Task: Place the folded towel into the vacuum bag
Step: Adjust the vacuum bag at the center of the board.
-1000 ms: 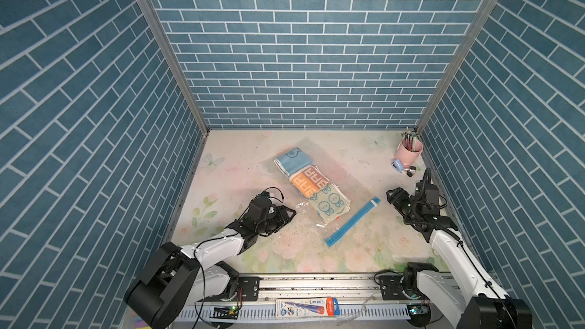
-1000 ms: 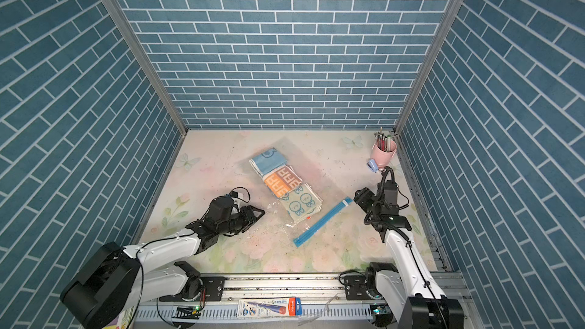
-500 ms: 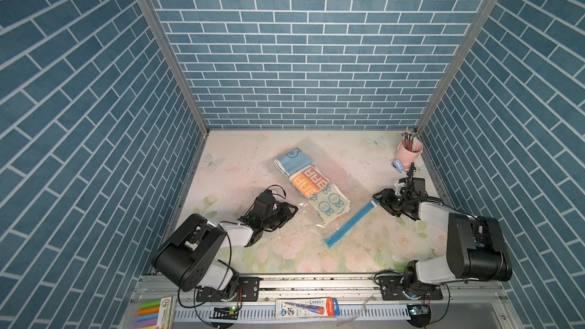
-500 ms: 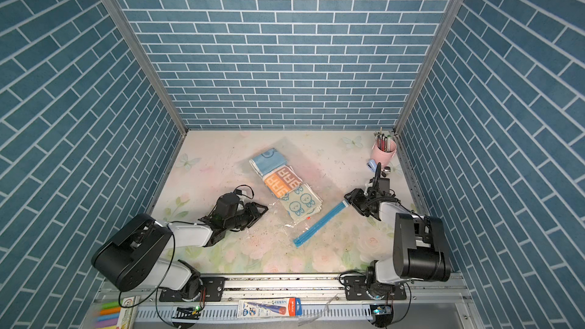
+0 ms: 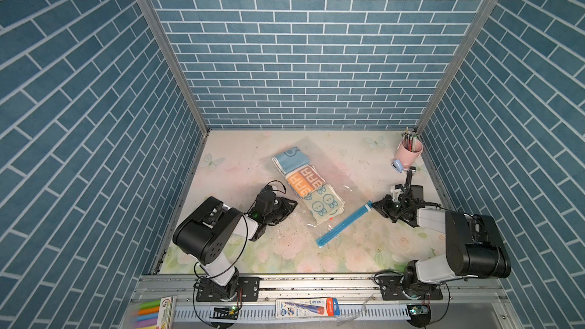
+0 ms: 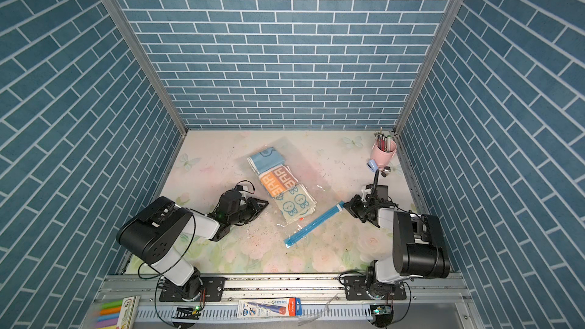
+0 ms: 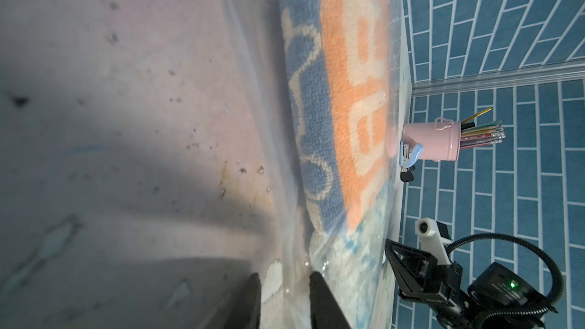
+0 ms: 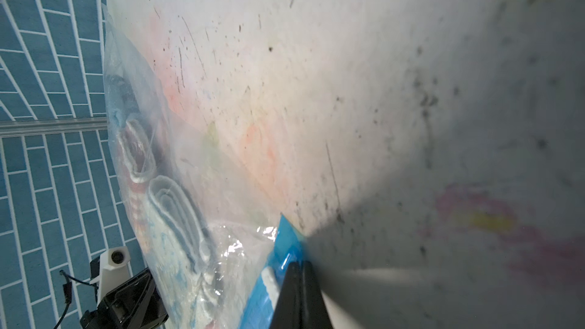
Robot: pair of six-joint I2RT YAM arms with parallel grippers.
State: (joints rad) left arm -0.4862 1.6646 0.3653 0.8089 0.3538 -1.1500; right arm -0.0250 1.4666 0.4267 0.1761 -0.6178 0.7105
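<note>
The large, clear, crinkly plastic vacuum bag (image 5: 342, 185) lay flat with folded towels (image 5: 305, 181) inside, its long axis running back-left to front-right and its blue zip strip (image 5: 343, 224) frontmost. The right gripper (image 5: 375, 207) was pinched shut on the strip's end. The left gripper (image 5: 292, 205) straddled the opposite edge, jaws narrowly apart. All this sat on a pale floral tabletop (image 5: 240, 166) inside blue brick walls (image 5: 300, 58).

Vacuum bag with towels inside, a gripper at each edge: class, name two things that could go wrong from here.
1. The right gripper pinches only the very end of the zip-seal strip; a pull might slip off or twist the vacuum bag.
2. The left gripper has its jaws apart around thin clear film, so it may close on nothing, and the bunny towel nearest the strip could slide out.
</note>
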